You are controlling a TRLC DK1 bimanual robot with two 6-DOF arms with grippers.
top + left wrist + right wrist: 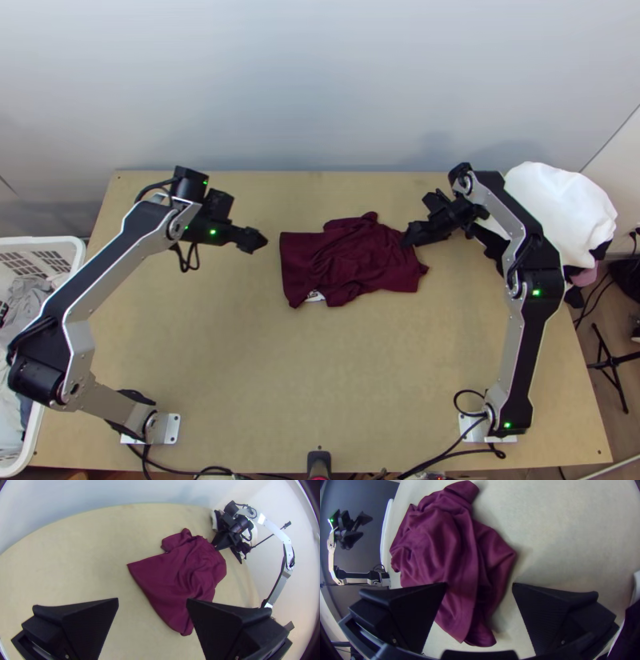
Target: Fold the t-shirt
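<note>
A maroon t-shirt lies rumpled on the table's middle, its straight edge toward the left and a bit of white print at its near side. My left gripper is left of that edge, apart from the cloth; in the left wrist view the left gripper stands open, holding nothing. At the shirt's right end is my right gripper. Seen from the right wrist, the right gripper is open above the cloth, with nothing held.
White and dark cloths are piled at the table's right rear edge, behind the right arm. A white basket with grey clothes stands off the left edge. Bare wood stretches in front of the shirt.
</note>
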